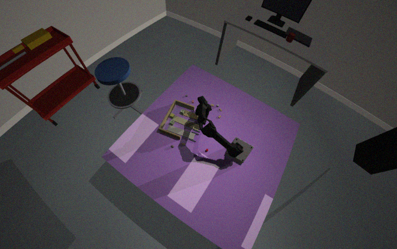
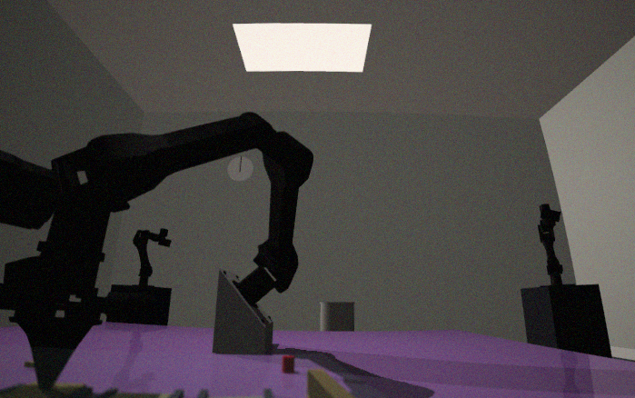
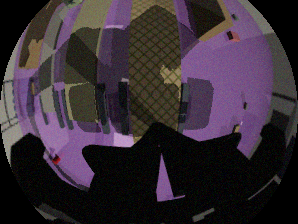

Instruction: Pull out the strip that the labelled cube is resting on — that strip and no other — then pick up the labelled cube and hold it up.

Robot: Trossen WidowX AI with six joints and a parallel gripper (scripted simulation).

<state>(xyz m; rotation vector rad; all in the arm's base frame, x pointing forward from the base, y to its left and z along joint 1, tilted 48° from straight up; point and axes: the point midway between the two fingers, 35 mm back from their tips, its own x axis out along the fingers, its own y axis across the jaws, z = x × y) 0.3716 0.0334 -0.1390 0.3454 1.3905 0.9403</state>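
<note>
The gripper [image 2: 47,387] [image 3: 159,126] is pointing down, holding the near end of a brown lattice-patterned strip [image 3: 152,55]. To its left in the wrist view lie a beige strip [image 3: 90,17] [image 1: 179,120] and a paler strip [image 1: 179,132]. In the top view, a pale cube [image 1: 182,112] is at the far end of the upper strip. A yellow cube [image 1: 171,115] and a greenish cube [image 1: 171,123] [image 3: 73,2] are near the far end of the middle strip. Which cube is labelled cannot be told.
A tan wooden frame [image 1: 166,115] [image 3: 224,27] surrounds the strips' far ends. Thin dark bars stand upright beside the near ends. A red block [image 1: 206,150] [image 2: 288,363] [image 3: 56,159] lies toward the arm base. Several small blocks are scattered outside the frame.
</note>
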